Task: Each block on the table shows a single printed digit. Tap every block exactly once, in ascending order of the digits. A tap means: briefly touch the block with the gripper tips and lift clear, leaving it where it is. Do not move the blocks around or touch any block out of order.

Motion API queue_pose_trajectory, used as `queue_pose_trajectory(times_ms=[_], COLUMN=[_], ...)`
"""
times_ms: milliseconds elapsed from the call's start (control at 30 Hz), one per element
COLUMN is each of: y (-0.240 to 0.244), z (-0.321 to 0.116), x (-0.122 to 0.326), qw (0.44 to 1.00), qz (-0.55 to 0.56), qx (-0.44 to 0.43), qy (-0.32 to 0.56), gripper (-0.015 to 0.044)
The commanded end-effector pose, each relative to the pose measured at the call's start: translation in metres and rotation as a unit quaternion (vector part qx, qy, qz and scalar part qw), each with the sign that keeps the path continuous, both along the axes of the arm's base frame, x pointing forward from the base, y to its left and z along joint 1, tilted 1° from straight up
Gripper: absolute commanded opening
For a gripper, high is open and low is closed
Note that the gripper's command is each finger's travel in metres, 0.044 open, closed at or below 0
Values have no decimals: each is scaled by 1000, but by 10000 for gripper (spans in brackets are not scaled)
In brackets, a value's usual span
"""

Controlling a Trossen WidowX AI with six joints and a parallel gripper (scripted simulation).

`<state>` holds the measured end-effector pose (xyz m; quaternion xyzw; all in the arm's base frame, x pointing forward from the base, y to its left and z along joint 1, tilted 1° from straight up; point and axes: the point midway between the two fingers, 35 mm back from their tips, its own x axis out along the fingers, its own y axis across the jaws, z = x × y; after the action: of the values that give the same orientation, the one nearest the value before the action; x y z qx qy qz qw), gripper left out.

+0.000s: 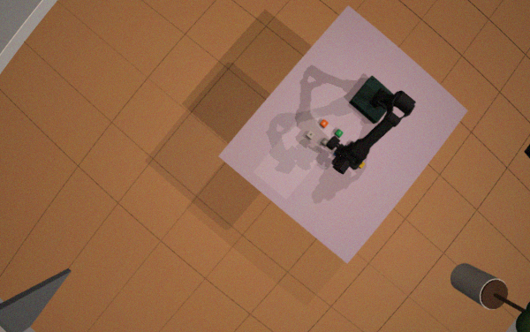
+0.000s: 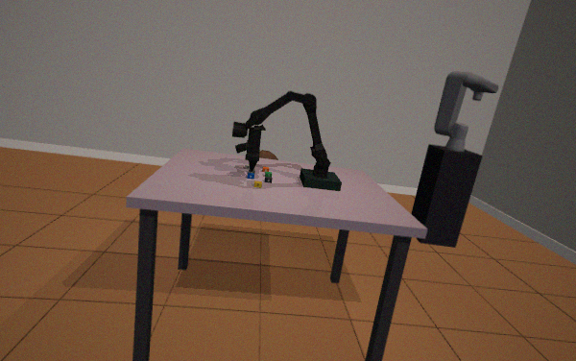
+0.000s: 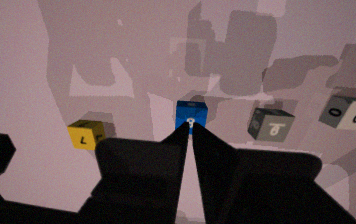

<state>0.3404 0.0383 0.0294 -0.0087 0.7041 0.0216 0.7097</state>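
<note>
My gripper (image 2: 252, 170) (image 3: 190, 126) is shut with nothing between its tips. The tips are low over the blue block (image 2: 251, 176) (image 3: 192, 110) and partly cover its digit, which looks like 8; contact cannot be told. The yellow block (image 1: 361, 165) (image 2: 258, 184) (image 3: 87, 135) shows 7. The grey block (image 1: 324, 142) (image 3: 272, 125) shows an underlined digit, 6 or 9. The white block (image 1: 310, 135) (image 3: 349, 117) shows 0. The orange block (image 1: 323, 124) (image 2: 265, 169), green block (image 1: 338, 132) (image 2: 268, 174) and black block (image 2: 268, 180) have digits too small to read.
The arm's dark base (image 1: 365, 99) (image 2: 321, 180) stands on the pink table (image 1: 397, 177) (image 2: 336, 211). The grey and white blocks are to the right of the blue one in the wrist view, the yellow one to its left. Arm shadows fall across the table.
</note>
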Motion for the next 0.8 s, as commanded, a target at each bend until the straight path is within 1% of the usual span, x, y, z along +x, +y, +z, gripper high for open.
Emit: queue_pose_trajectory(times_ms=[0,100,200,267,467,533,667,767], y=[0,0,-1,-1,-4,-24,-86,-96], z=[13,23,70,91,94,93,92,92], x=[3,4,4,2,2,3,1,0], qw=[1000,1000,1000,1000,1000,1000,1000,1000], qz=[2,2,2,2,2,2,2,2], qx=[1,1,1,1,1,0,-2,-3], qy=[-8,-8,-8,-8,-8,-8,-8,-8], gripper=[20,20,20,20,20,20,20,20])
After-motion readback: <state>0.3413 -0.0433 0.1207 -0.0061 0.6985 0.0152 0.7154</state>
